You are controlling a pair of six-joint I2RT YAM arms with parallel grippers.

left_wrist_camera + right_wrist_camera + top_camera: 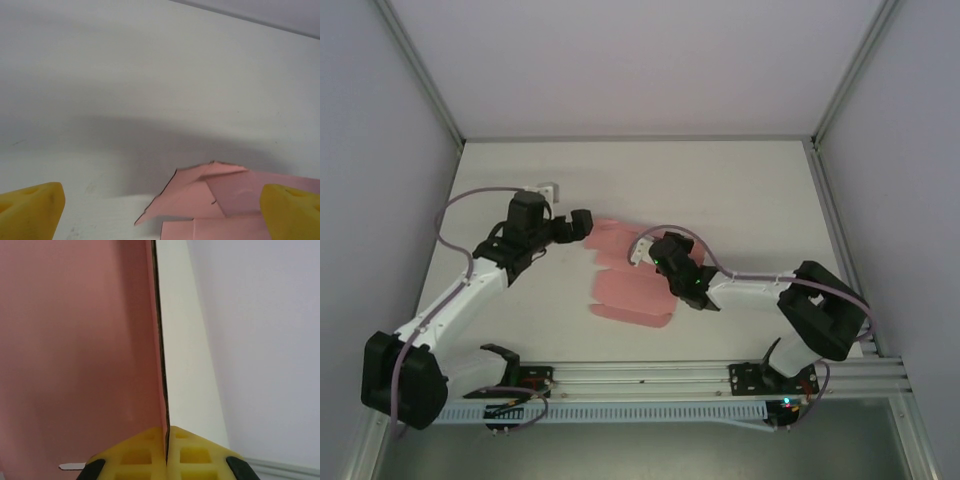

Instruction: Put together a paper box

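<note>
In the top external view, the paper box, a plain pink die-cut sheet of thin card with tabs and flaps, is not yet folded up and lies mostly flat near the middle of the white table. The left gripper sits just beside the sheet's corner at about 11 o'clock, and this view is too coarse to show whether it touches the card. The right gripper meets the sheet's upper edge at about 1 o'clock, its arm reaching in from 4 o'clock. In the left wrist view, the left gripper has its two yellow fingertips spread wide, one at 8 o'clock and the other at 4 o'clock of the frame, with nothing held between them. The pink sheet lies at 5 o'clock on the table, with a creased triangular flap whose tip points toward 8 o'clock. In the right wrist view, the right gripper at 6 o'clock has its yellow pads pressed together on the card. The card rises edge-on toward 12 o'clock and covers the left half, with a strip of table to its right at 3 o'clock.
</note>
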